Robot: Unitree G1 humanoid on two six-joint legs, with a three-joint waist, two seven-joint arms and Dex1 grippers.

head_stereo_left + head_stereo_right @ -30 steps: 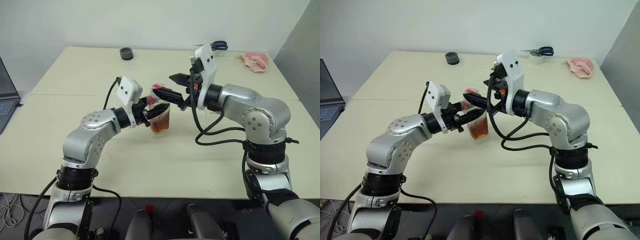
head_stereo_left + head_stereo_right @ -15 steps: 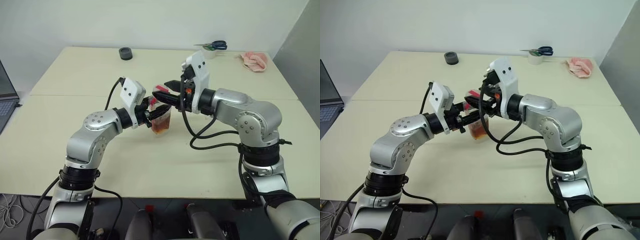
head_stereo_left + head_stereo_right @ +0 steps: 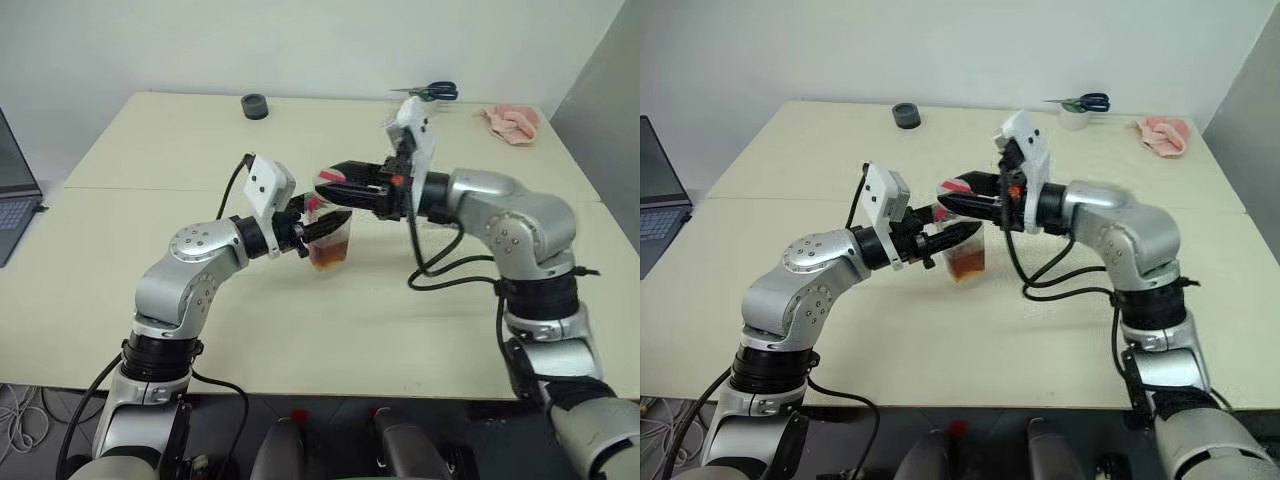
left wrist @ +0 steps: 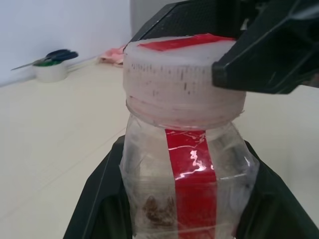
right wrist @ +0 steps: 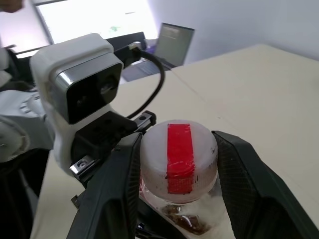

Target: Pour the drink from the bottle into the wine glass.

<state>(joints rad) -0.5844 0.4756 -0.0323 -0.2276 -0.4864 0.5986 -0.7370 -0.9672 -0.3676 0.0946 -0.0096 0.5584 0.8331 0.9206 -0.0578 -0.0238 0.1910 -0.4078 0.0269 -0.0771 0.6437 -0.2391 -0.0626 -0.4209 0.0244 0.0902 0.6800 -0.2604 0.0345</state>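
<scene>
Left hand (image 3: pixel 318 226) is gripping the bottle (image 3: pixel 329 240) around its body, holding it upright above the middle of the worktop (image 3: pixel 150 150), with amber drink (image 3: pixel 328 256) sitting in its lower part. Right hand (image 3: pixel 335 183) is reaching in from the right, its two fingers closing against either side of the cap (image 5: pixel 178 154)
</scene>
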